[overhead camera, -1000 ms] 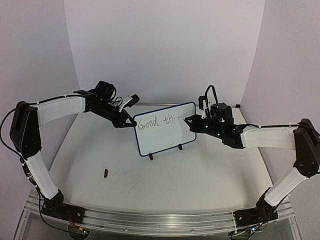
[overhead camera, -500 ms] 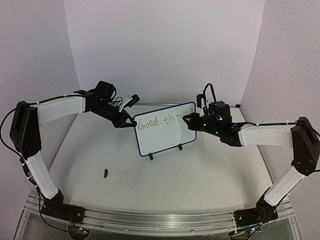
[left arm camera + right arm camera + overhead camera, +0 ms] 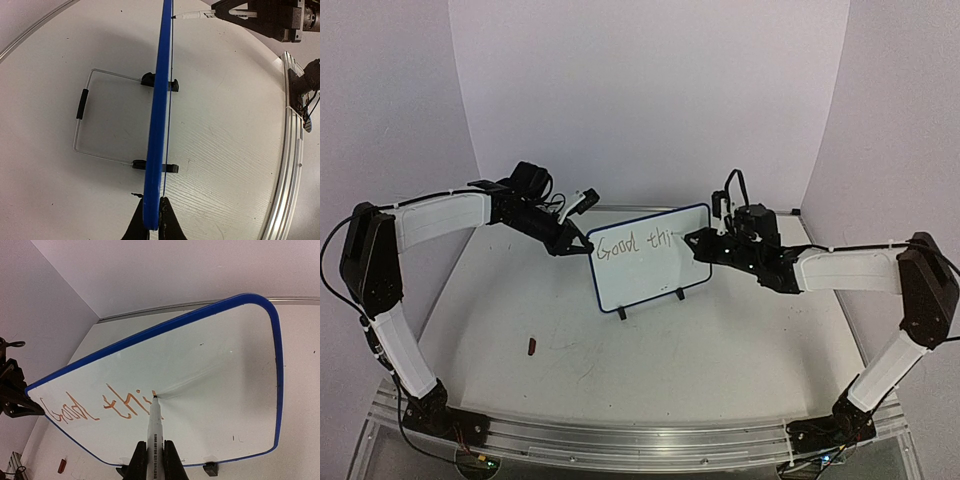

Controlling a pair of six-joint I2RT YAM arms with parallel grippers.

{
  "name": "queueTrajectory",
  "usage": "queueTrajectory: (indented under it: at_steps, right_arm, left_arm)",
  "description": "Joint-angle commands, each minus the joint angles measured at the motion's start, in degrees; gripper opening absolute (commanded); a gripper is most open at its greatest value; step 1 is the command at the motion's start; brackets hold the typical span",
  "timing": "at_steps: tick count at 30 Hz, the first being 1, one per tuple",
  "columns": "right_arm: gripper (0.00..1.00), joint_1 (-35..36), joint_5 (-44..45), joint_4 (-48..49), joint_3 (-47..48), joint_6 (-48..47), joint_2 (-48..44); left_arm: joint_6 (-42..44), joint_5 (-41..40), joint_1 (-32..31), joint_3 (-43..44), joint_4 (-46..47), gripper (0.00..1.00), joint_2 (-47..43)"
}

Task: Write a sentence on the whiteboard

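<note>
Whiteboard (image 3: 648,255) stands upright on its 2 black feet (image 3: 622,313) mid-table, tilted back on a wire stand (image 3: 80,125). Sentence (image 3: 632,243) is partly written: "Good thi" reads on 1 line, upper left of the board; the rest of the board is blank, so I judge under half is done, with the rest of the word and any further words left. Left gripper (image 3: 152,227) is clamped on the board's blue rim at its left edge, steadying it. Right gripper (image 3: 154,460) is closed around a marker (image 3: 154,425), tip touching the board just after the "i". No containers in view; nothing holds anything. 1 small reddish bit (image 3: 531,347) lies loose on the table, well apart from the board; can't tell what it is.
</note>
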Motion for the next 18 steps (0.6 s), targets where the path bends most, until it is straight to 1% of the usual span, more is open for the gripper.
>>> queueTrajectory:
  at_steps: [1, 8, 18]
  right_arm:
    - [0.0, 0.3, 0.86, 1.1, -0.32, 1.14, 1.57]
    - [0.0, 0.3, 1.25, 1.13, -1.33, 1.86, 1.94]
    - [0.0, 0.3, 1.61, 1.18, 0.92, 1.06, 0.28]
  left_arm:
    - [2.99, -6.83, -0.42, -0.37, -4.29, 0.0, 2.94]
    - [2.99, -6.86, -0.41, -0.33, -4.29, 0.0, 2.86]
    - [3.0, -6.9, -0.42, -0.41, -4.29, 0.0, 2.85]
